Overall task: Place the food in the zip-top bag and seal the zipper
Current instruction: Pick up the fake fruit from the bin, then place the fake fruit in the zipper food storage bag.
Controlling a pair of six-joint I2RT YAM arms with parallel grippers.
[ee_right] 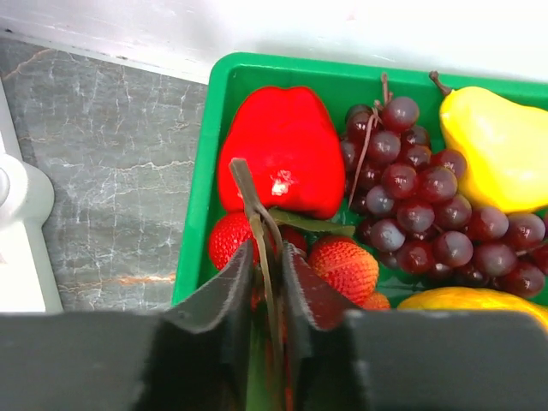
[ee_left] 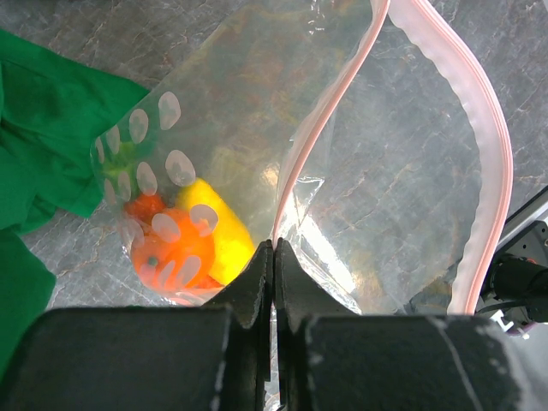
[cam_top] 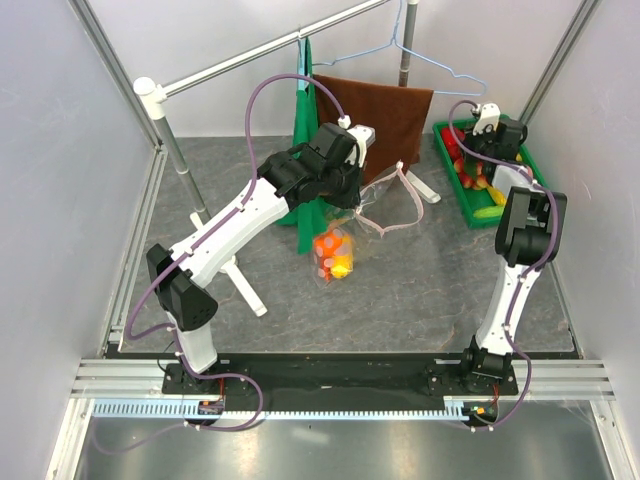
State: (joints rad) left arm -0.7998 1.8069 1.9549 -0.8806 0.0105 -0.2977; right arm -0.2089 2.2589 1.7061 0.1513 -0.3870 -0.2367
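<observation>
The left end effector point(ee_left: 273, 250) has its 2 fingers pressed together on the rim of the zip-top bag point(ee_left: 385, 197), holding it up near the middle of the table point(cam_top: 420, 290), just beside the green cloth point(ee_left: 43, 128). The bag's long axis runs from the pinched mouth down to its closed end, which in the top view points toward the near edge. An orange fruit point(ee_left: 167, 253) and a yellow fruit point(ee_left: 221, 231) sit in that low end. The zipper point(ee_left: 490, 128) gapes in a wide loop, unsealed. At the far right, the right end effector point(ee_right: 267, 250) hangs over the green tray point(ee_right: 210, 188), its fingers narrowly apart on either side of a thin stem point(ee_right: 247, 193). A red fruit point(ee_right: 282, 145), grapes point(ee_right: 419, 201) and a strawberry point(ee_right: 342, 267) lie just beyond
</observation>
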